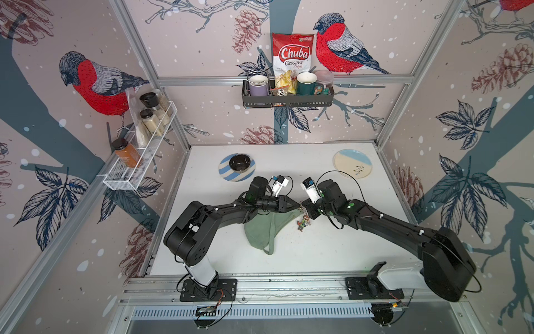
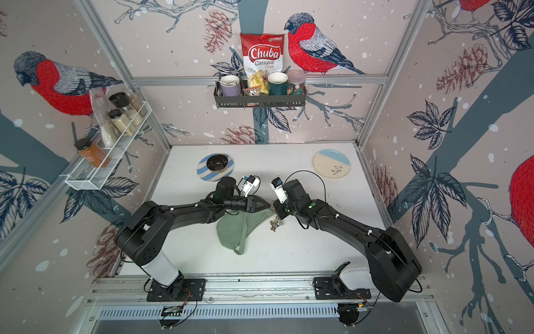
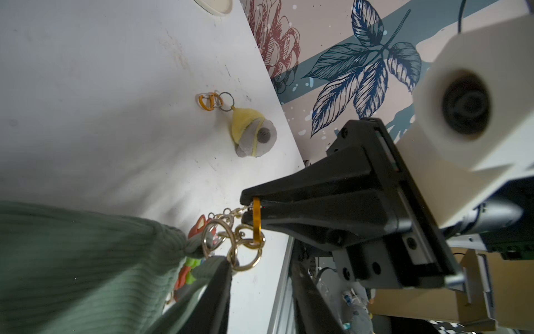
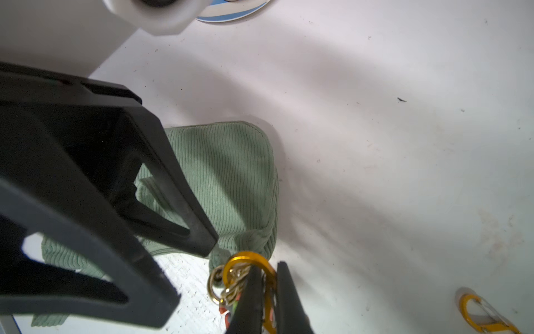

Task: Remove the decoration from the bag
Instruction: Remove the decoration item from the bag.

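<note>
The sage-green bag (image 1: pixel 260 234) (image 2: pixel 234 231) lies mid-table, its tip lifted where both arms meet. From that tip a decoration (image 1: pixel 302 224) (image 2: pixel 276 224) hangs on gold rings (image 3: pixel 245 254): a small orange and green figure. My right gripper (image 4: pixel 268 269) (image 3: pixel 245 206) (image 1: pixel 304 210) is shut on its orange carabiner (image 4: pixel 245 256) (image 3: pixel 256 217). My left gripper (image 3: pixel 260 257) (image 4: pixel 187 274) (image 1: pixel 297 206) is open just beside it, one finger against the bag's strap and a gold ring. The ribbed fabric of the bag (image 4: pixel 225 173) (image 3: pixel 86 260) lies under the left jaws.
A yellow and grey plush keychain (image 3: pixel 251 133) with another orange carabiner (image 4: pixel 479 312) lies on the table near the right wall. At the back stand a striped plate with a black bowl (image 1: pixel 238 166) and a cream and blue plate (image 1: pixel 352 163). Wall racks (image 1: pixel 286 98) hang above.
</note>
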{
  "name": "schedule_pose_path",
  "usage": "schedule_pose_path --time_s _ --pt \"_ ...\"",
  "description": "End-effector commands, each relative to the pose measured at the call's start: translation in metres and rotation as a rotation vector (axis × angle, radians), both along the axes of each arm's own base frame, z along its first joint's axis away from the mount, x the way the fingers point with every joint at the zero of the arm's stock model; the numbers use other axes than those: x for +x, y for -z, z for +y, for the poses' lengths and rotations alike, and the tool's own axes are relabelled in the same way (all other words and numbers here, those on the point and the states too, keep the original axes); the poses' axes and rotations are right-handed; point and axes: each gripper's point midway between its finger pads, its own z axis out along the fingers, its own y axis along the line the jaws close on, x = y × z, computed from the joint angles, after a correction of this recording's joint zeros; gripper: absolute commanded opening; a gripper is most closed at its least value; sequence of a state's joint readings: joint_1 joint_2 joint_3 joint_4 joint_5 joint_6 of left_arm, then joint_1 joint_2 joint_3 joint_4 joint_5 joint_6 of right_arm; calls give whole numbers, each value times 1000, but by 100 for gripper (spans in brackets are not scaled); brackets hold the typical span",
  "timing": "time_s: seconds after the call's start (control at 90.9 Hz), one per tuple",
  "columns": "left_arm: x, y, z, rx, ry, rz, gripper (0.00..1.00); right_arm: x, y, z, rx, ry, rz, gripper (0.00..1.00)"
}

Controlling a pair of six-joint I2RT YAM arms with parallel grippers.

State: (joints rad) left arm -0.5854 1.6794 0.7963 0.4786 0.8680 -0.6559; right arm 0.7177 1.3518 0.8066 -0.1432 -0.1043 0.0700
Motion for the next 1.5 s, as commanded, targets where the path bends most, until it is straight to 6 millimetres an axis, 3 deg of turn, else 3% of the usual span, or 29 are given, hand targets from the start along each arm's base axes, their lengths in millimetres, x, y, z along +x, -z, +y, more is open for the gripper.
schedule_pose_path --time_s 0.0,0.099,0.22,0.374,0.462,0.539,0.671,0.726,0.792,0.979,1.078,1.243,1.486 --pt "5 7 3 54 -11 -82 36 0 -2 4 37 53 54 2" --pt "5 7 -1 55 -2 -117 36 7 1 1 71 131 114 2" --pt "-4 23 -11 122 42 -150 34 12 -1 6 133 197 168 1" --pt "-3 32 -26 58 23 -116 24 16 4 14 196 304 255 0" --pt "1 35 -29 39 10 -96 10 19 12 10 144 372 252 0" --pt "0 38 -27 50 2 -90 0 25 24 -10 75 459 246 0" --pt "7 55 1 210 -61 -72 0 28 24 -24 84 470 267 0" --pt "9 55 12 261 -75 -62 6 26 23 -23 84 449 276 3" --pt "8 39 15 251 -76 -79 16 24 20 -23 100 435 288 4" --pt "-17 11 -2 170 -27 -156 36 25 11 -24 192 525 344 5" --pt "-22 7 -13 114 -46 -180 40 28 7 -25 263 618 371 6" --pt "-10 -13 -29 17 -108 -280 47 25 -9 -14 379 677 397 8" --pt "-8 -9 -42 -38 -107 -281 45 19 -19 -7 440 691 433 9"
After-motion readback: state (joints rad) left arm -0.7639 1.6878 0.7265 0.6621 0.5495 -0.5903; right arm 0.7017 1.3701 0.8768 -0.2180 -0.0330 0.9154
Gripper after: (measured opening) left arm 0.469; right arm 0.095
